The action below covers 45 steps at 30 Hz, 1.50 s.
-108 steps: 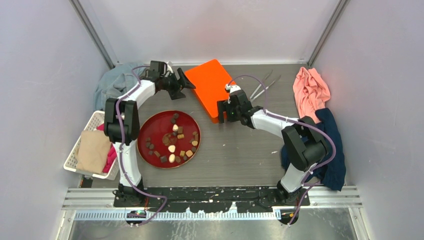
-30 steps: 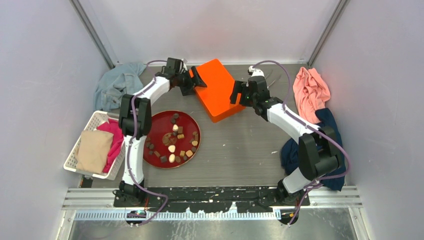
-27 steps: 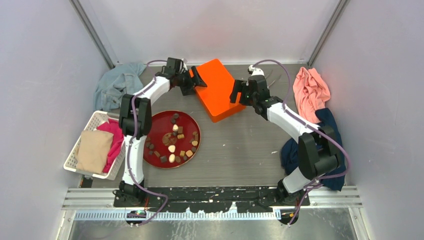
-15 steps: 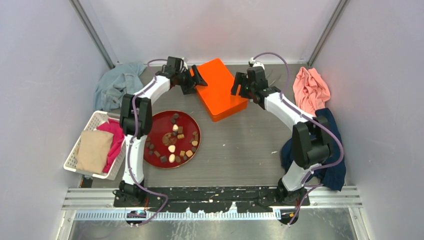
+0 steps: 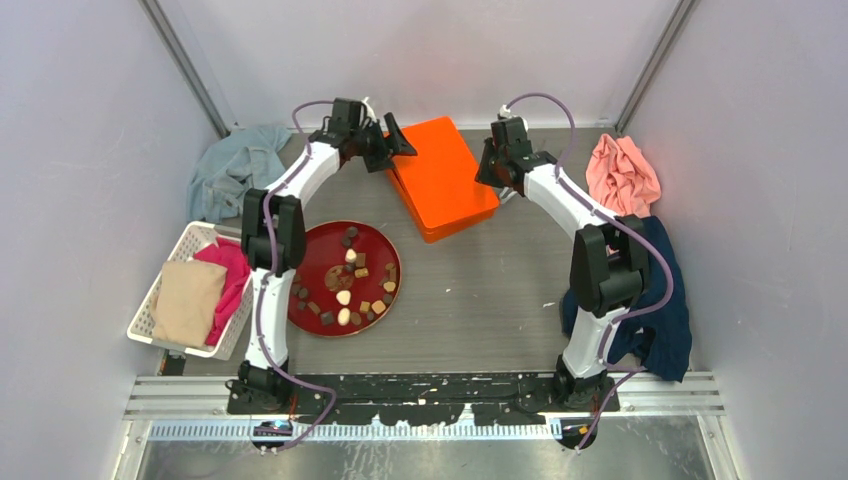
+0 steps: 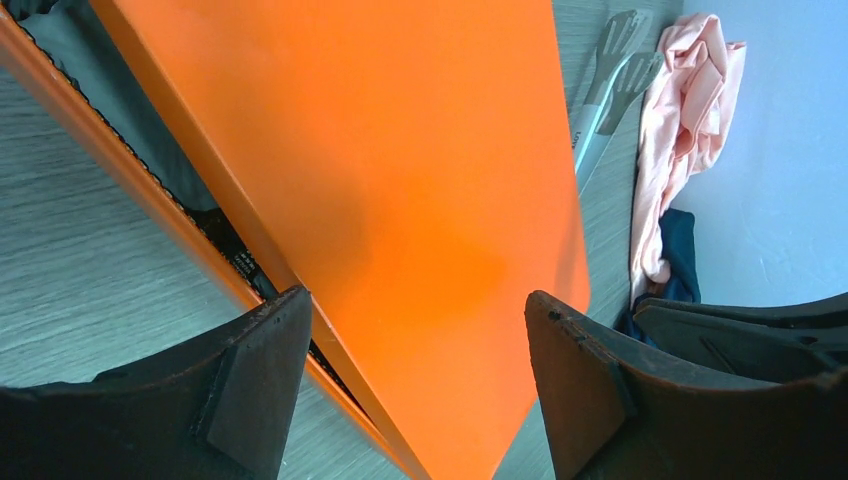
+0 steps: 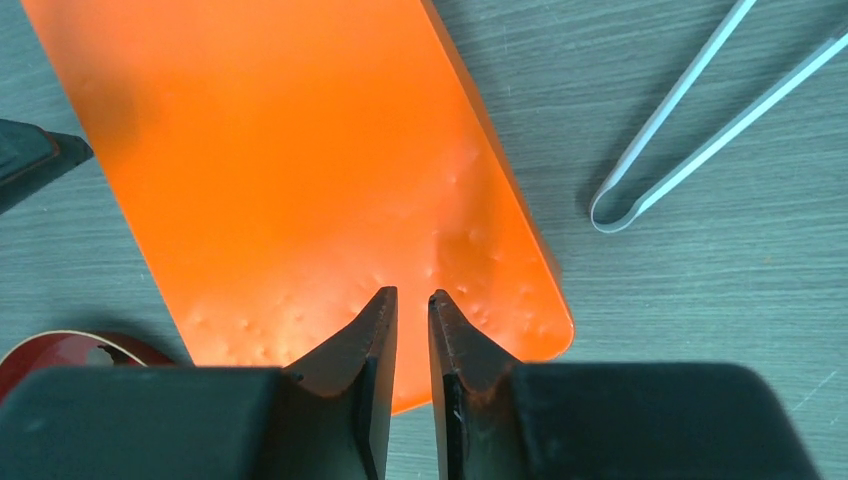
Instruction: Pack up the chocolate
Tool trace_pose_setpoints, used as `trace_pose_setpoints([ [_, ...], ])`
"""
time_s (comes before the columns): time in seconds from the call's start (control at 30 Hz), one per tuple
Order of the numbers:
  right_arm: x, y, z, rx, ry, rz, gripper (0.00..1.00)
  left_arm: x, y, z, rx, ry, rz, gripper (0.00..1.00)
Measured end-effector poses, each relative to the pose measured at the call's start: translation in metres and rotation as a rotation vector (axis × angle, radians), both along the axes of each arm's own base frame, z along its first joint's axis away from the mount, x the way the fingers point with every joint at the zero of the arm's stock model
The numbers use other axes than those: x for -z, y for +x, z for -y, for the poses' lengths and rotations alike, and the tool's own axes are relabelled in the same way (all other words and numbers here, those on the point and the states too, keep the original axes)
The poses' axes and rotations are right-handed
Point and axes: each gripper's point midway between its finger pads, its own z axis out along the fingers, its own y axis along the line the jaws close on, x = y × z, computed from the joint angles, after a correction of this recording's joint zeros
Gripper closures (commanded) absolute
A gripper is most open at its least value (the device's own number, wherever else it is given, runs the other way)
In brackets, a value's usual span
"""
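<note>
Small chocolate pieces (image 5: 344,298), dark brown, tan and cream, scattered loose on a round red plate (image 5: 305,255)

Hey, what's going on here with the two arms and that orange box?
Both arms are at the orange box. The left gripper is open, its fingers straddling the lid, which looks ajar there. The right gripper, almost shut, hangs over the lid's other end. The chocolate lies on the red plate, none packed yet.
</note>
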Motion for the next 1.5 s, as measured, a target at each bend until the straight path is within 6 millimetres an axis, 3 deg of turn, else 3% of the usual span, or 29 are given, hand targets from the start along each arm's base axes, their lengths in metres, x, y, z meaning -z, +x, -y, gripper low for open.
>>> trace_pose_setpoints([
  [0.3, 0.005, 0.001, 0.014, 0.031, 0.004, -0.032, 0.71, 0.012, -0.007, -0.009, -0.001, 0.029, -0.026, 0.22],
  [0.47, 0.004, 0.021, 0.026, 0.065, 0.061, -0.057, 0.44, 0.019, -0.014, -0.022, -0.031, 0.041, -0.053, 0.17],
  [0.57, 0.004, 0.034, 0.026, 0.067, 0.121, -0.064, 0.35, 0.017, -0.006, -0.033, -0.072, 0.037, -0.048, 0.14],
  [0.77, 0.015, 0.06, 0.022, 0.067, 0.23, -0.093, 0.32, -0.001, 0.02, -0.05, -0.151, 0.029, 0.002, 0.12],
  [0.93, 0.029, 0.098, 0.015, 0.066, 0.308, -0.074, 0.29, -0.017, 0.048, -0.055, -0.192, -0.01, 0.069, 0.12],
  [1.23, 0.05, 0.156, 0.004, 0.082, 0.413, -0.01, 0.19, 0.03, 0.059, -0.06, -0.224, -0.017, 0.002, 0.12],
  [1.5, 0.054, 0.175, -0.009, 0.066, 0.474, 0.01, 0.19, 0.029, 0.062, -0.059, -0.226, -0.032, 0.006, 0.12],
])
